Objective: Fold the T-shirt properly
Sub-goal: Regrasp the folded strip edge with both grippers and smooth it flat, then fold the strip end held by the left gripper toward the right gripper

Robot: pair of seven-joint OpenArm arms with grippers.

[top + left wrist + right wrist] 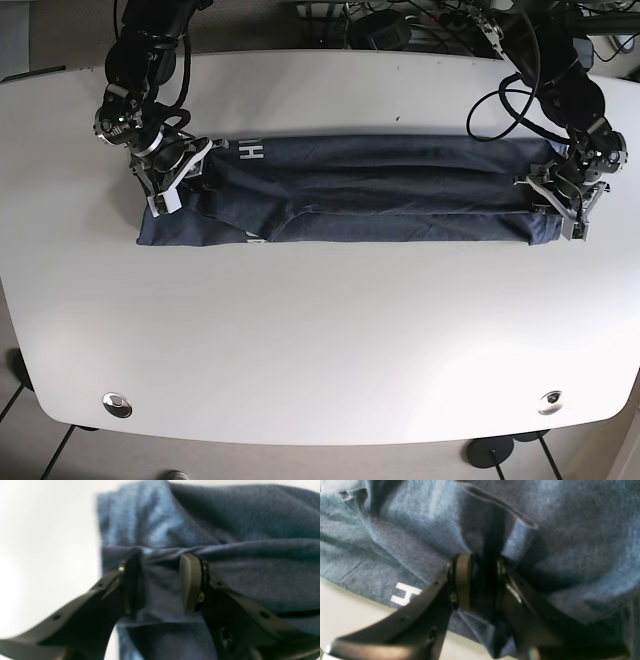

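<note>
Only the right tool grips cloth: the left tool (pixel 160 580), at the right of the base view, has its dark fingers (pixel 190 581) parted over the dark blue knit T-shirt (pixel 380 190), and the right tool (pixel 480 580), at the left of the base view, is clamped on a thick gathered fold of the same shirt beside a hemmed edge. White printed letters (pixel 403 596) show on the fabric at the lower left of the right wrist view. Seen from the base view, the shirt lies as a long horizontal band across the upper middle of the white rounded tabletop (pixel 320 350), with lengthwise creases, extending between the two tools.
</note>
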